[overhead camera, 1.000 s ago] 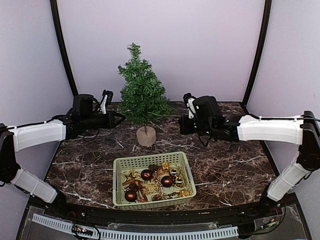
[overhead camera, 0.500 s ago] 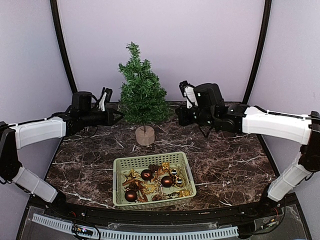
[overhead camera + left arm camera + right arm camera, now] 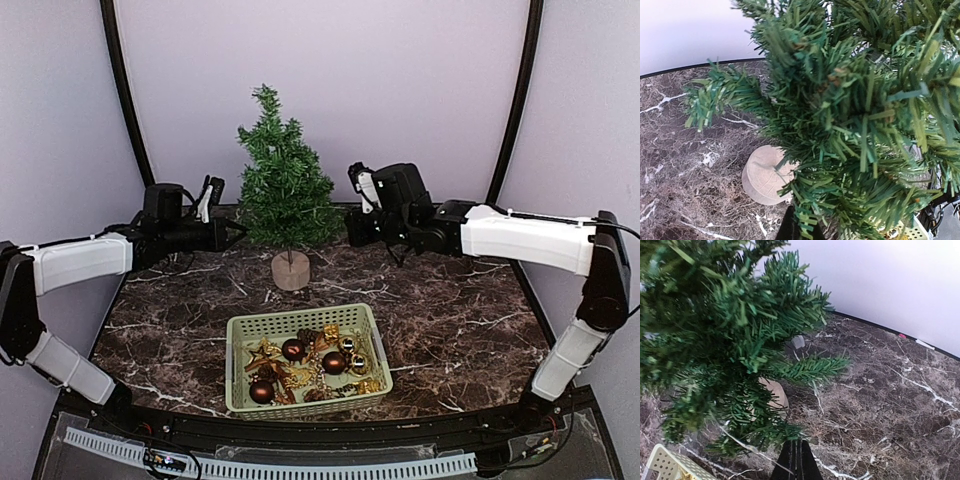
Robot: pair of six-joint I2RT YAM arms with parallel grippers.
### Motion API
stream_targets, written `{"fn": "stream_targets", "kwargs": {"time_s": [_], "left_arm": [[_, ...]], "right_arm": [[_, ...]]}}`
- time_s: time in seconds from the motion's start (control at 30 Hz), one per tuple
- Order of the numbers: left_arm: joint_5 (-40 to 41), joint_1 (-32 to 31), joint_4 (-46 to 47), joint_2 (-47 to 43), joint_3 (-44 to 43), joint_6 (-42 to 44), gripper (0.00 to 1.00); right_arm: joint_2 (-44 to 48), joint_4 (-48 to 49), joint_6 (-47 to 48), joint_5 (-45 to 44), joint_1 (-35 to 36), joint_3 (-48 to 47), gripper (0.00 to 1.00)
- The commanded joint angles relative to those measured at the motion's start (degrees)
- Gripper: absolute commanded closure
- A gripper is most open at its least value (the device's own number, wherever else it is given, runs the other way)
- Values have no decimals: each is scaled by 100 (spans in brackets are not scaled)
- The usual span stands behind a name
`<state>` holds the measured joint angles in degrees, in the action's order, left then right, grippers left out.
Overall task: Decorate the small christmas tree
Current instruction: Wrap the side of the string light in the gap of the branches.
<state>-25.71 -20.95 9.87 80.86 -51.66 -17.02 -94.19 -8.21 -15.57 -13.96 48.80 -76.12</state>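
Two arms flank the small christmas tree on the dark marbled counter.
The left pincer meets the tree's lower branches from the left and the right pincer from the right, both with fingers closed. The tree stands upright on its round wooden base. Nearer the arm bases sits a pale green basket holding brown baubles and gold ornaments.

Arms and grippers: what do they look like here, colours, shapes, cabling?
The left arm and right arm have white tubular shells, black joints and thin black cables. The left gripper and right gripper are black with a white wrist piece; their fingers taper to narrow black blades.
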Motion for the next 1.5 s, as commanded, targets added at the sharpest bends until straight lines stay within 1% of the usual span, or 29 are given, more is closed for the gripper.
{"fn": "stream_targets", "kwargs": {"time_s": [0.0, 0.2, 0.23, 0.3, 0.33, 0.37, 0.4, 0.43, 0.47, 0.53, 0.6, 0.73, 0.87, 1.0, 1.13, 1.23, 1.27, 1.33, 1.47], "left_arm": [[-149, 98, 220, 167, -264, 169, 100], [-245, 176, 407, 548, -562, 292, 100], [-230, 178, 385, 568, -641, 341, 98], [-96, 187, 288, 580, -708, 417, 90], [63, 187, 248, 514, -715, 449, 78], [153, 188, 159, 472, -695, 501, 72], [343, 188, 105, 331, -669, 530, 58], [433, 188, 7, 236, -593, 565, 52], [585, 188, -42, 50, -544, 584, 41], [672, 180, -178, -281, -351, 558, 32], [598, 175, -257, -578, -116, 420, 27], [328, 29, -270, -995, 342, 116, 22], [272, -191, -263, -988, 456, 11, 19], [262, -259, -26, -690, 363, -66, 18], [400, -260, 178, -342, 222, -151, 27], [414, -260, 339, -211, 151, -176, 40], [421, -260, 401, -152, 126, -182, 42], [428, -253, 444, -63, 62, -173, 50], [391, -252, 569, 47, -19, -165, 58]], "right_arm": [[-334, 357, -16, 451, -165, -108, 100], [-439, 533, -166, 1134, -177, 8, 100], [-410, 595, -213, 1186, -173, 66, 100], [-370, 662, -283, 1241, -177, 168, 100], [-357, 695, -314, 1255, -177, 208, 100], [-347, 725, -329, 1278, -177, 237, 100], [-346, 740, -346, 1292, -177, 257, 100], [-345, 750, -362, 1320, -177, 263, 100], [-344, 756, -368, 1336, -177, 264, 100], [-340, 781, -375, 1360, -179, 257, 100], [-340, 802, -385, 1359, -176, 255, 100], [-314, 799, -432, 1369, -168, 277, 100], [-270, 802, -464, 1371, -169, 329, 100], [-212, 799, -488, 1371, -160, 356, 100], [-125, 798, -491, 1369, -127, 385, 100], [-88, 797, -467, 1370, -78, 404, 100], [-81, 798, -458, 1369, -49, 405, 100], [-75, 795, -456, 1349, -18, 396, 100], [-64, 761, -460, 1310, 28, 389, 100]]}}
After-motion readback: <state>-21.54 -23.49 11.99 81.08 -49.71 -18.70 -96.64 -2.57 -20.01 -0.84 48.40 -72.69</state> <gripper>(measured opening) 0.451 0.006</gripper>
